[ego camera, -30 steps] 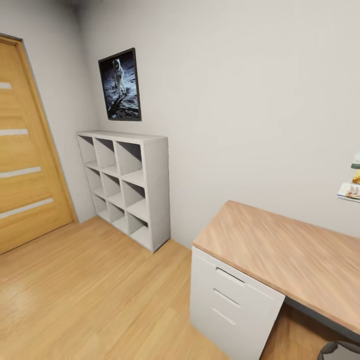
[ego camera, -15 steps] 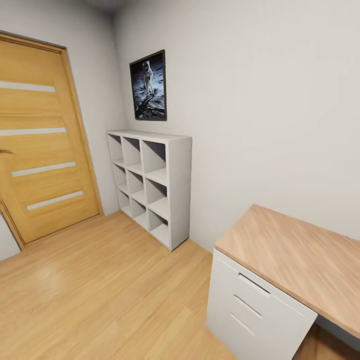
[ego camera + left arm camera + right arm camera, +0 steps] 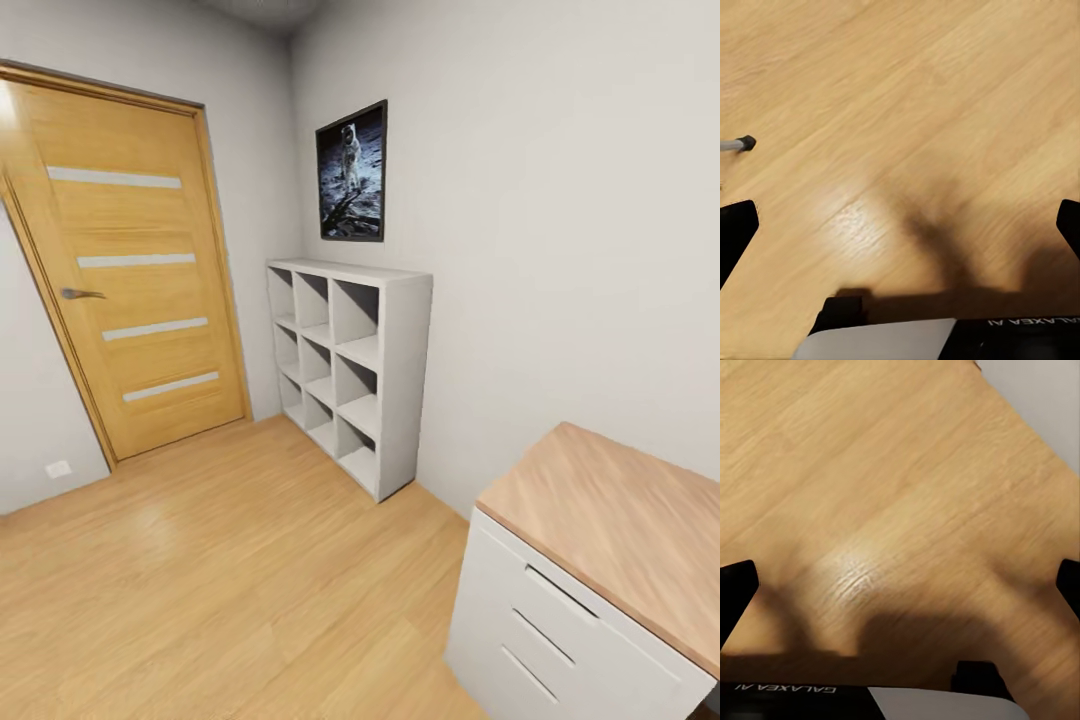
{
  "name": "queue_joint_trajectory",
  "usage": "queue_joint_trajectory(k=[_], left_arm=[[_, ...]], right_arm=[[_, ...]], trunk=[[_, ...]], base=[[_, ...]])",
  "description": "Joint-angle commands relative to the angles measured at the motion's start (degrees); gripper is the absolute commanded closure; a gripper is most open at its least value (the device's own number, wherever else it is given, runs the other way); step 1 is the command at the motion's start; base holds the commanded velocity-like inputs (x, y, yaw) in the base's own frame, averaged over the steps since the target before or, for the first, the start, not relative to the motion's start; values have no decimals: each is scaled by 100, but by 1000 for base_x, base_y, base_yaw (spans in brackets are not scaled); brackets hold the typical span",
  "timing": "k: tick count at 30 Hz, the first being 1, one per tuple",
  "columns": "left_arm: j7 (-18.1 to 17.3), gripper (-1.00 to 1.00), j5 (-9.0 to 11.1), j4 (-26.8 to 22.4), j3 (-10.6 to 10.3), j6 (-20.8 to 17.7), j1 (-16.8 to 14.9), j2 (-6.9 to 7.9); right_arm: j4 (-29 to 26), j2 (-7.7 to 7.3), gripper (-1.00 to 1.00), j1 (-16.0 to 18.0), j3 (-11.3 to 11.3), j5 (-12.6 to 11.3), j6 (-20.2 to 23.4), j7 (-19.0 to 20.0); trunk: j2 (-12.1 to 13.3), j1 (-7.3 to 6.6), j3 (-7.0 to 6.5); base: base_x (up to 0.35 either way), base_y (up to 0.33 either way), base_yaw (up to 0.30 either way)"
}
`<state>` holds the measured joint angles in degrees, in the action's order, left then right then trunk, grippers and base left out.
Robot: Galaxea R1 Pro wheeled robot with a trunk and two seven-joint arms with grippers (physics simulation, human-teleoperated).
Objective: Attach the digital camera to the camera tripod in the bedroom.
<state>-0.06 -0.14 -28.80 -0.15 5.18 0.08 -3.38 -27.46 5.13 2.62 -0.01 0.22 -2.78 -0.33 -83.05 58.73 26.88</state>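
Note:
I am in the bedroom, over its light wood plank floor (image 3: 200,580). The digital camera is out of view. In the left wrist view, a silver leg end with a black foot (image 3: 741,142), apparently of the camera tripod, rests on the planks at the picture's edge. My left gripper (image 3: 900,225) hangs open above bare floor, its black fingertips (image 3: 735,232) wide apart. My right gripper (image 3: 900,585) is open too, nothing between its fingertips (image 3: 736,585), with floor beneath.
A wooden door (image 3: 130,300) stands shut at the left. A white cube shelf (image 3: 350,370) lines the far wall under an astronaut poster (image 3: 352,172). A wood-topped desk (image 3: 620,520) with white drawers (image 3: 540,620) juts in at the lower right.
The head view has swung to the left: the door has come fully into the picture, and the shelf, poster and desk have slid right. Nothing in the room itself has moved.

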Motion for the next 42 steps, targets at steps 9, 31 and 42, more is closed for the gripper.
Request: queue_joint_trajectory(k=[9, 31, 42], left_arm=[[-17, -100, -4, -25, -27, 10, 1, -16], [8, -100, -13, -10, -26, 10, 1, -9], [15, -100, -13, -3, -18, 1, 1, 5]], right_arm=[[-21, -11, -100, 2, -18, -44, -22, -2], [-20, -47, -100, 2, -17, -38, -16, 17], [-22, -47, -100, 2, -17, -40, -15, 16]], trunk=[[-3, 0, 5], [-3, 0, 5], [-3, 0, 5]], base=[[1, 0, 212], [111, -40, 9], [188, -1, 121]])
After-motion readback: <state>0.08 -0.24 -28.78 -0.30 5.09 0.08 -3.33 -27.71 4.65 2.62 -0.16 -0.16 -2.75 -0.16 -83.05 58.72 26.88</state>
